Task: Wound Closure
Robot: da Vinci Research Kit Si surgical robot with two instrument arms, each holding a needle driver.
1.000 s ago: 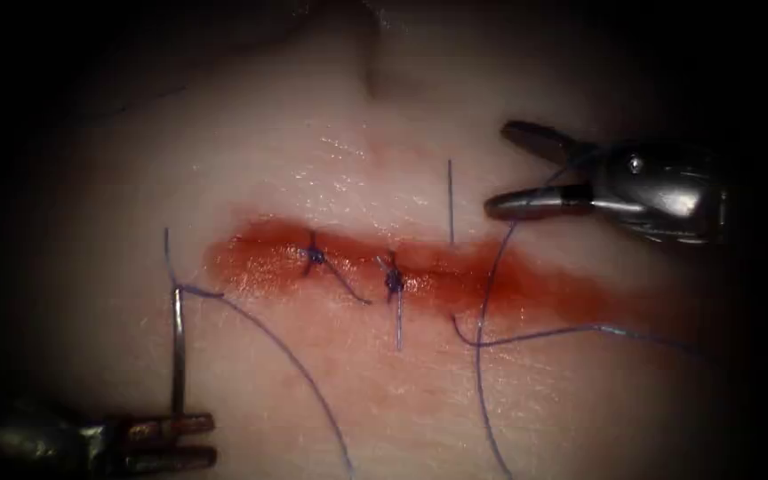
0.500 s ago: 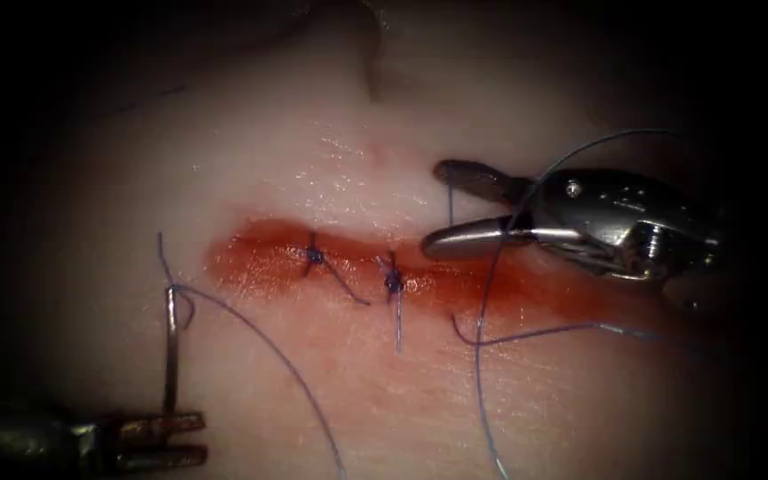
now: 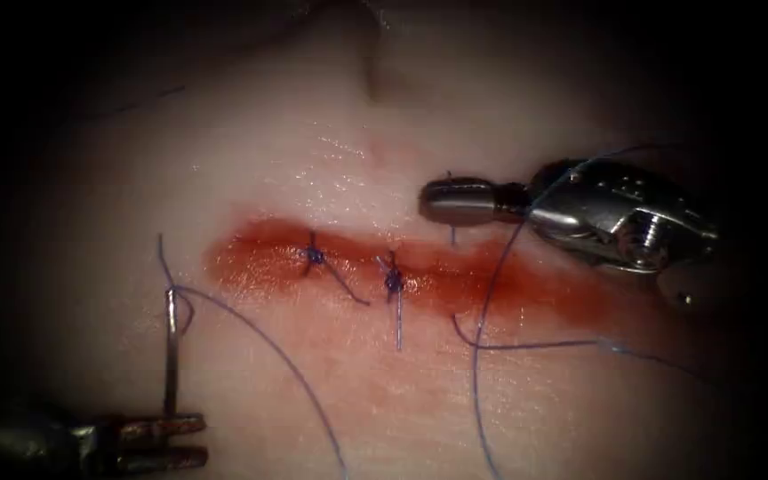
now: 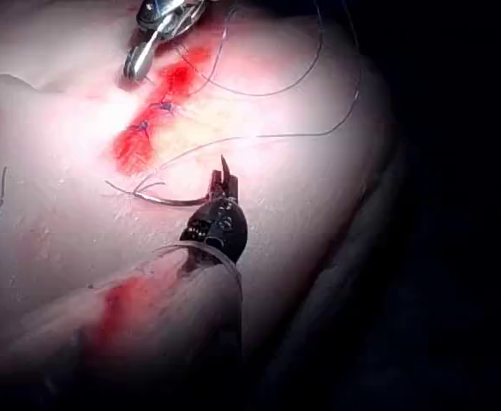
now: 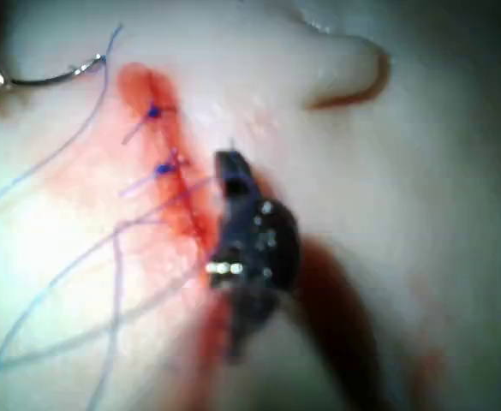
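Endoscope view: we see the left steel needle driver [image 3: 164,437] clamping the curved steel needle [image 3: 172,351] near its tip. The needle stands upright, eye end up, outside the pale pork tissue [image 3: 313,151], left of the red cut [image 3: 420,276]. The right steel needle driver [image 3: 455,201] pinches the short blue thread end [image 3: 452,235] above the cut.

Tissue [image 3: 331,391] carries all: red fluid [image 3: 455,280] along cut, two knotted stitches [image 3: 393,281] left-centre, loose thread [image 3: 300,364] across near surface.

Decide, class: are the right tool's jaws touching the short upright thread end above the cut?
Touching. In the endoscope view the right tool has its jaws shut on the short thread end, which shows just above and below them.
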